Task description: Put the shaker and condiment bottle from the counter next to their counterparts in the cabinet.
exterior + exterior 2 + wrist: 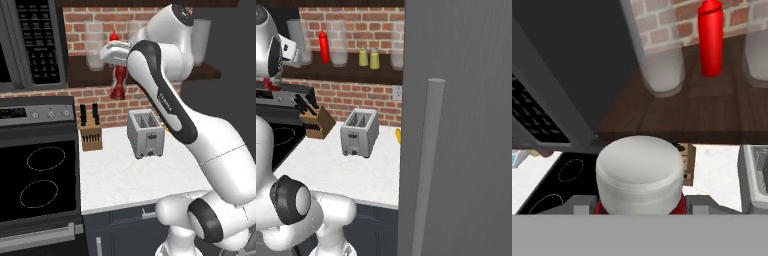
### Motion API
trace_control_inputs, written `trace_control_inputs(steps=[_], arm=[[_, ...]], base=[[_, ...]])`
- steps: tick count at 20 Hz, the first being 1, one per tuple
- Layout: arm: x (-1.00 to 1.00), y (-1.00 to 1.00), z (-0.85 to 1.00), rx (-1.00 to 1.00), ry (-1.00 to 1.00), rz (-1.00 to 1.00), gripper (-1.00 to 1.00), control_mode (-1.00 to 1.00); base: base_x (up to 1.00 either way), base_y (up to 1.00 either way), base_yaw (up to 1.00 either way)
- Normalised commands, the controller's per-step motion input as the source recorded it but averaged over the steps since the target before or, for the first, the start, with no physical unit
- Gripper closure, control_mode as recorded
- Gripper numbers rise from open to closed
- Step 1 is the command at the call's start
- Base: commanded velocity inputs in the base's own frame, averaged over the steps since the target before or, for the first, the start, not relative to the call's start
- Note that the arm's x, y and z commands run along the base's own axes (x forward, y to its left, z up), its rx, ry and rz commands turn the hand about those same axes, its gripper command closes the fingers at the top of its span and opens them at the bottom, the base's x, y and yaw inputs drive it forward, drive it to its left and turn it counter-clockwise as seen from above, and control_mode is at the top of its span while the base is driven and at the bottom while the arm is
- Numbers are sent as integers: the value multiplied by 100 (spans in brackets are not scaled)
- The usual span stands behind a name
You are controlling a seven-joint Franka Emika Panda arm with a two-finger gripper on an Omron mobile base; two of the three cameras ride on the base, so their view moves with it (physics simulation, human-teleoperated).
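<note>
Jaws of the white arm's two-finger gripper (640, 207) clamp the squat red condiment bottle (118, 82) with its pale cap between them. It hangs just before the dark brown wooden cabinet shelf (712, 107), near the tall slim red squeeze bottle (711, 37)

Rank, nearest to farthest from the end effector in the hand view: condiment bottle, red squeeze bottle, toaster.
1. The condiment bottle, held in the end effector, pale cap up close.
2. The red squeeze bottle, ahead, at the shelf's back.
3. The toaster, below at the right edge, on the counter.
</note>
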Motion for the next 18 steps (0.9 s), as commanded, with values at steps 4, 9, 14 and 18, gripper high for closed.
trace_control_inputs(steps=[4, 9, 14, 18], arm=[[5, 0, 18, -1, 0, -5, 100, -100], [0, 0, -5, -11, -11, 0, 100, -100], [3, -13, -8, -12, -19, 0, 100, -100], [5, -14, -3, -5, -13, 1, 100, -100]], base=[[0, 0, 0], [0, 0, 0], [0, 0, 0], [0, 0, 0]])
